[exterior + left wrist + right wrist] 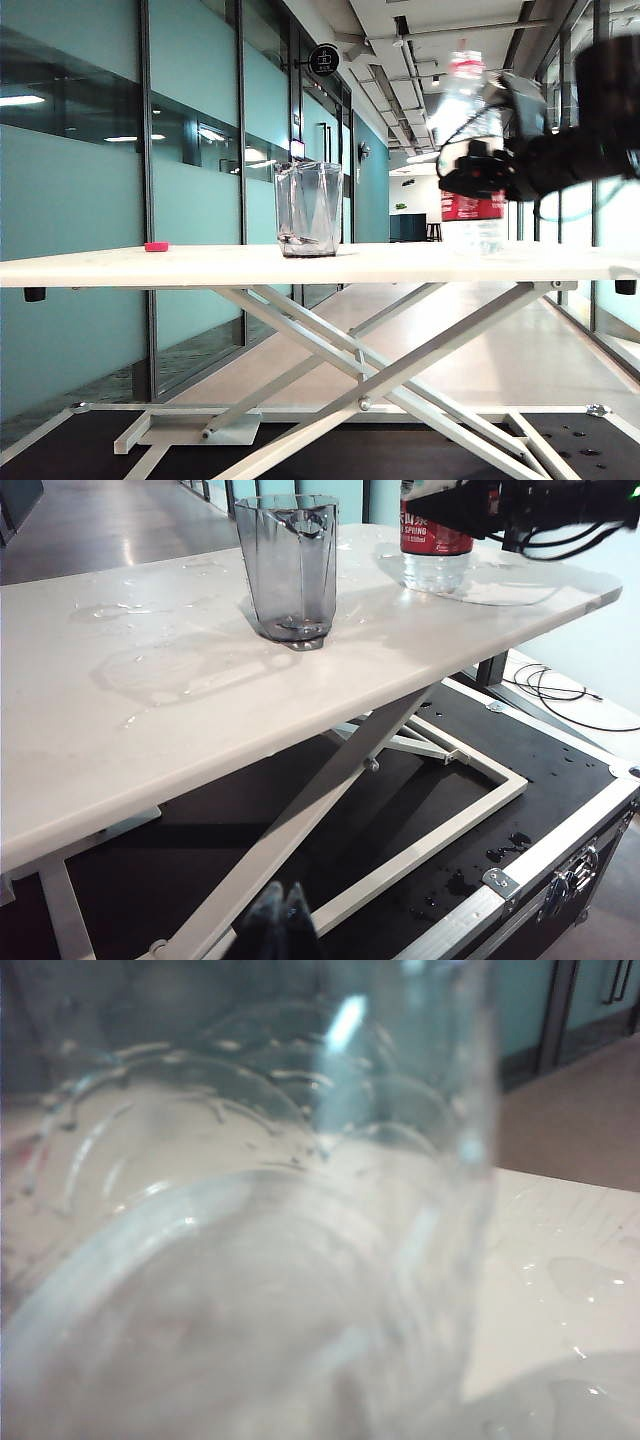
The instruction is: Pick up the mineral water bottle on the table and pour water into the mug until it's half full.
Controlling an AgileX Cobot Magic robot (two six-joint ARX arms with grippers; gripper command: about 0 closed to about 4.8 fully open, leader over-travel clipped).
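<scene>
A white table [200, 265] on crossed legs stretches across the exterior view, seen from just above its top edge. On the left part of the tabletop lies a small pink object [156, 246]. Near the middle stands the mug [308, 208], upright, clear grey glass with angled sides; whether it holds any water cannot be told. To the right stands the bottle [470, 150], upright on the table, with its red label at mid height and red neck ring above. The right gripper [478, 170], black, reaches in from the right edge and sits at the bottle's label. Its jaws flank the bottle, but whether they press it cannot be told.

In the left wrist view, the left gripper [283, 927] shows only as two dark fingertips pressed together low over the black base under the table, well apart from the mug and bottle. Wet patches [120, 610] glisten on the tabletop.

The right wrist view is filled by the blurred ribbed plastic of the bottle, very close to the camera.

Behind the table runs a corridor with teal glass walls.
</scene>
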